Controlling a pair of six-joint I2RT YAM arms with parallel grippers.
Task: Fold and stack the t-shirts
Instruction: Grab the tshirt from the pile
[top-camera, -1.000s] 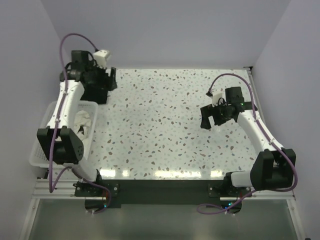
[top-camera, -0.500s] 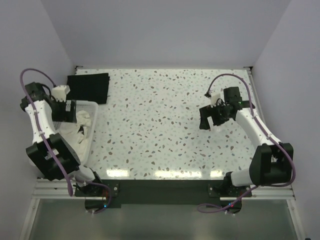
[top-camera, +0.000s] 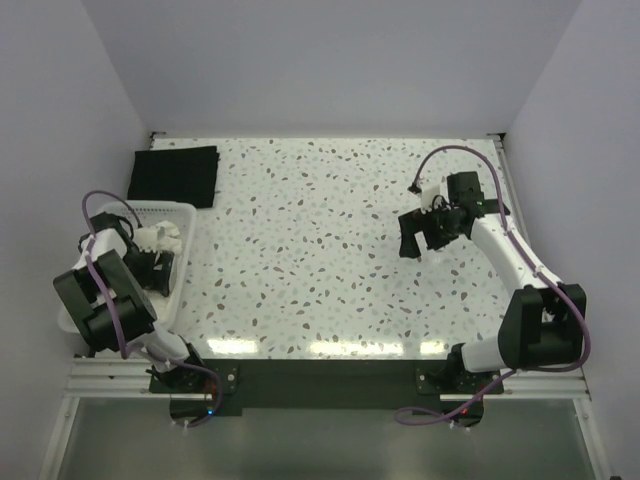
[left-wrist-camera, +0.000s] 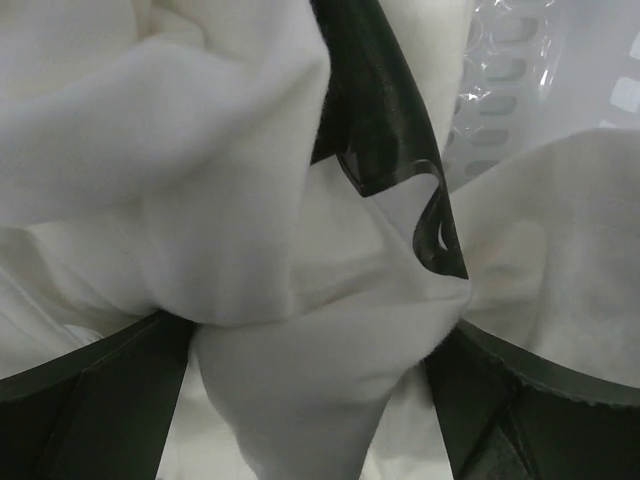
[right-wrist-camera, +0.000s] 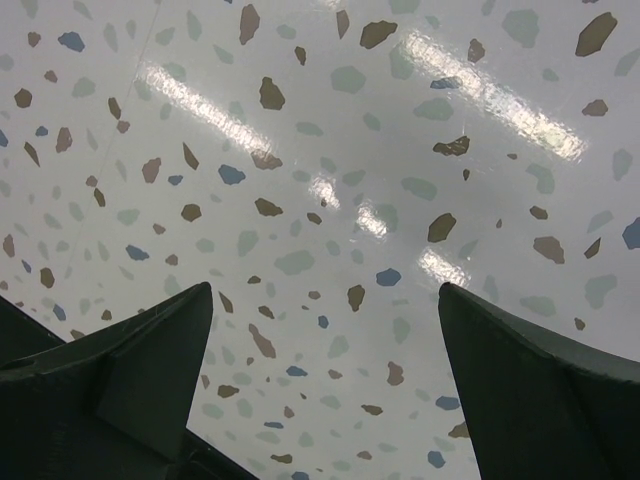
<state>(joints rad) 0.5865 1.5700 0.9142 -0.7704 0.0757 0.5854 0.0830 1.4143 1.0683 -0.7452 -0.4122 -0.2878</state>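
The black t-shirt (top-camera: 175, 176) lies folded flat at the table's back left corner. The cream t-shirt (top-camera: 166, 238) is crumpled inside the white basket (top-camera: 150, 208) at the left edge. My left gripper (top-camera: 150, 268) is down in that basket. In the left wrist view its fingers stand wide apart, and a bunched fold of the cream t-shirt (left-wrist-camera: 200, 150) fills the space between them at the left gripper (left-wrist-camera: 315, 330). My right gripper (top-camera: 420, 240) hovers open over bare table at the right, and the right gripper (right-wrist-camera: 325, 290) has nothing between its fingers.
A dark glossy strip (left-wrist-camera: 385, 110) lies among the cream folds, and the basket's lattice wall (left-wrist-camera: 500, 60) shows behind. The speckled table (right-wrist-camera: 300, 150) runs to the side walls. Both arm bases sit at the near edge.
My left arm has swung from over the black t-shirt at the back left down into the basket. The black t-shirt is now uncovered. The right arm has barely moved.
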